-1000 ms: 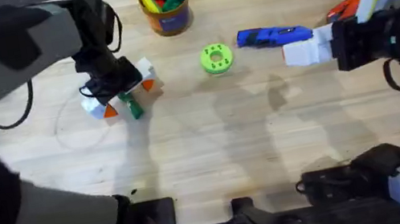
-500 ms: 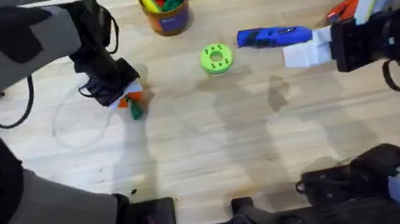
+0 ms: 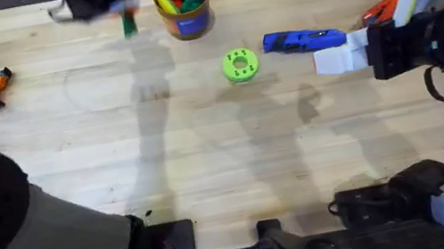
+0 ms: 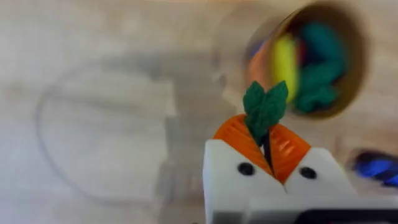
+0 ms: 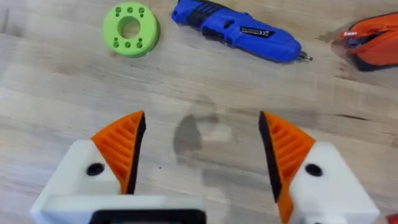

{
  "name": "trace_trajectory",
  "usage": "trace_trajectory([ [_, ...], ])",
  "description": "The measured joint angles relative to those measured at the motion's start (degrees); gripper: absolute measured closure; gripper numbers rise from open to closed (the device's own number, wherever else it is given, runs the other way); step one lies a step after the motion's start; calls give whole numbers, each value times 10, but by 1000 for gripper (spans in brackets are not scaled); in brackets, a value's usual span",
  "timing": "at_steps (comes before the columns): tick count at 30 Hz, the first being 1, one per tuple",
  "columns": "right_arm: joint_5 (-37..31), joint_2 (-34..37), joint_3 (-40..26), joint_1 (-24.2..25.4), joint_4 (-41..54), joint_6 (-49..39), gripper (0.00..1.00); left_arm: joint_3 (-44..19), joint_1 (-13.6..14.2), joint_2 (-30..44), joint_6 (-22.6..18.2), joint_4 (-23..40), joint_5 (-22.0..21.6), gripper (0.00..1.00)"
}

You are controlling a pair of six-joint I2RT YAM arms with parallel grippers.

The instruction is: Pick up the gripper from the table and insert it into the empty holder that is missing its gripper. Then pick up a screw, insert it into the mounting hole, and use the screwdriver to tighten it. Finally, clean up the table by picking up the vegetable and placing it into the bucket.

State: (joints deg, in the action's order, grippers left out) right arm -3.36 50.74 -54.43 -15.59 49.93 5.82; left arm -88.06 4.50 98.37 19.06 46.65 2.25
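1. Vegetable (image 4: 264,109): dark-green leafy piece pinched between the orange pads of the left gripper (image 4: 268,149); its lower part is hidden between the fingers. In the overhead view it is a small green smear (image 3: 129,22) under a blurred dark arm, near the table's far edge.
2. Bucket (image 3: 182,6): just beside the held vegetable, to its right, with yellow and green toys inside; their shapes are hard to make out.
3. Lime-green disc (image 3: 239,64): flat on the table, holes upward.
4. Screwdriver (image 5: 239,31): blue, lying on its side just beside the disc.
5. Right gripper (image 5: 202,152): fingers spread wide over bare table, nothing between them.
6. Orange object (image 5: 373,45): cut off at the frame edge, not identifiable.
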Motion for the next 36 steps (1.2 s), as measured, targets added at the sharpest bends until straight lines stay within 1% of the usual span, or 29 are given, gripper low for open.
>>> trace_trajectory([
  [2,0,0,0,0,0,0,21,-17,9,-2,-22,-57,12,988],
  [5,0,0,0,0,0,0,20,-22,25,-1,-40,-114,22,988],
  [8,0,0,0,0,0,0,20,-22,47,11,-49,-163,27,989],
  [11,0,0,0,0,0,0,20,-22,68,41,-54,-211,28,990],
  [14,0,0,0,0,0,0,20,-22,83,82,-56,-241,31,991],
  [15,0,0,0,0,0,0,20,-22,89,117,-58,-258,34,991],
  [20,0,0,0,0,0,0,20,-20,87,129,-58,-260,36,991],
  [21,0,0,0,0,0,0,20,-20,86,128,-62,-260,35,893],
  [23,0,0,0,0,0,0,20,-20,85,126,-62,-255,36,588],
  [25,0,0,0,0,0,0,20,-20,84,122,-62,-234,36,276],
  [26,0,0,0,0,0,0,19,-20,84,117,-62,-219,36,102],
  [27,0,0,0,0,0,0,21,-20,84,113,-62,-204,36,41],
  [29,0,0,0,0,0,0,20,-20,84,96,-63,-172,35,17],
  [32,0,0,0,0,0,0,20,-20,84,54,-73,-113,35,15],
  [36,0,0,0,0,0,0,21,-20,81,-25,-100,-10,35,15],
])
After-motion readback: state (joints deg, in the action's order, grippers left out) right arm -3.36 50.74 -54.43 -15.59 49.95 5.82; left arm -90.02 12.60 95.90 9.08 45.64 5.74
